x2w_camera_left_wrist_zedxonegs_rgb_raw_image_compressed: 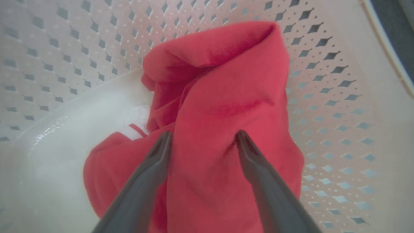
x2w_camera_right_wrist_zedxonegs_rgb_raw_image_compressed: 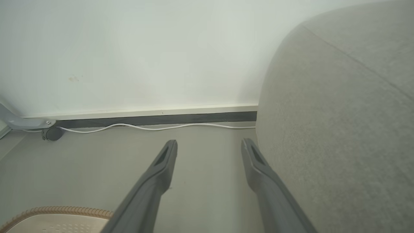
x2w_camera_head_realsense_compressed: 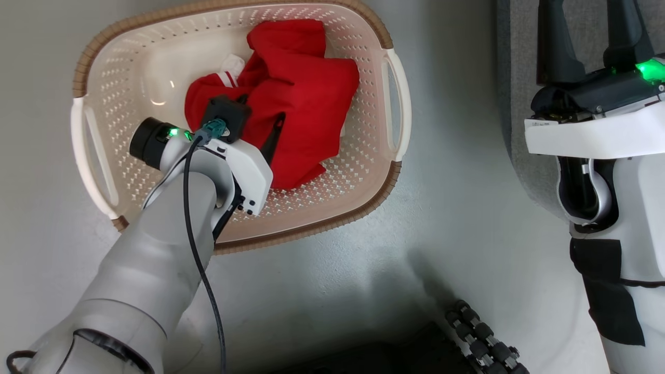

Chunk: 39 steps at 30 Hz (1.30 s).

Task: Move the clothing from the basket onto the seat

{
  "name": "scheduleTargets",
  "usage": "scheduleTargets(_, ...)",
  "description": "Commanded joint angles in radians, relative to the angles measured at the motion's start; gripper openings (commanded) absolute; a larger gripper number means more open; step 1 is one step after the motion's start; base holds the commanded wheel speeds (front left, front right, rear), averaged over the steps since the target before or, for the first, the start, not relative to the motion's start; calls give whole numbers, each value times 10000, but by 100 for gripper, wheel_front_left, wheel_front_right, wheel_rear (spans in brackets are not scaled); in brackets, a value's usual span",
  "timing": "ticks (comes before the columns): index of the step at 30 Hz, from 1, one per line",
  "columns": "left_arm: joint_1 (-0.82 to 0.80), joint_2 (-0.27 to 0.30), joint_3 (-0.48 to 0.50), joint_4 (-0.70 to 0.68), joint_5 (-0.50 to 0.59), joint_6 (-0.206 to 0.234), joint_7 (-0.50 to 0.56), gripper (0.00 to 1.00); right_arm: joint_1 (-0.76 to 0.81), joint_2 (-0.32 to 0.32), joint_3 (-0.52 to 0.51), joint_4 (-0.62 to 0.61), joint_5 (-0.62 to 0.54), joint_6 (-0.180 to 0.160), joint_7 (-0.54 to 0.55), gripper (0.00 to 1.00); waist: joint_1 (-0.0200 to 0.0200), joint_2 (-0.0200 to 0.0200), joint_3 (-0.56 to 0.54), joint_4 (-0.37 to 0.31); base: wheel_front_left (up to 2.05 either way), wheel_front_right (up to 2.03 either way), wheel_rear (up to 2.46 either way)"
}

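A thin white cable [x2w_camera_right_wrist_zedxonegs_rgb_raw_image_compressed: 161, 127] trails over the grey floor [x2w_camera_right_wrist_zedxonegs_rgb_raw_image_compressed: 81, 168] along the dark skirting strip [x2w_camera_right_wrist_zedxonegs_rgb_raw_image_compressed: 155, 119] below a pale wall [x2w_camera_right_wrist_zedxonegs_rgb_raw_image_compressed: 129, 48].

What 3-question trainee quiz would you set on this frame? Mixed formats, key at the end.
1. True or false: the red clothing lies inside the basket.
2. The left tool is: A) shut on the rim; B) open, at the clothing; C) open, over bare floor.
3. Short answer: what big grey thing stands beside the open right tool?
Key: 1 true; 2 B; 3 the seat.
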Motion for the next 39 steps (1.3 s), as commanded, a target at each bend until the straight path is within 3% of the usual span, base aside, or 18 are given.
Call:
scheduleTargets(1,1,53,69,-17,-99,98,-61,100,235,52,110,-268,95,29,-57,100,0,0,99,-83,0,0,0)
scheduleTargets(15,-783,53,-798,487,-420,146,207,97,512,236,183,-219,220,29,-57,100,0,0,416,-343,0,0,0)
scheduleTargets(16,-827,53,-873,543,-528,129,275,0,520,249,172,-192,244,29,-57,100,0,0,407,-367,0,0,0)
scheduleTargets(28,-364,53,-1082,363,-977,25,-29,0,342,78,-164,-35,178,29,-57,100,0,0,-401,-121,0,0,0)
scheduleTargets(39,1152,53,-269,-1672,-878,178,-58,0,918,-438,-358,393,-50,29,-57,100,0,0,-2382,699,0,0,0)
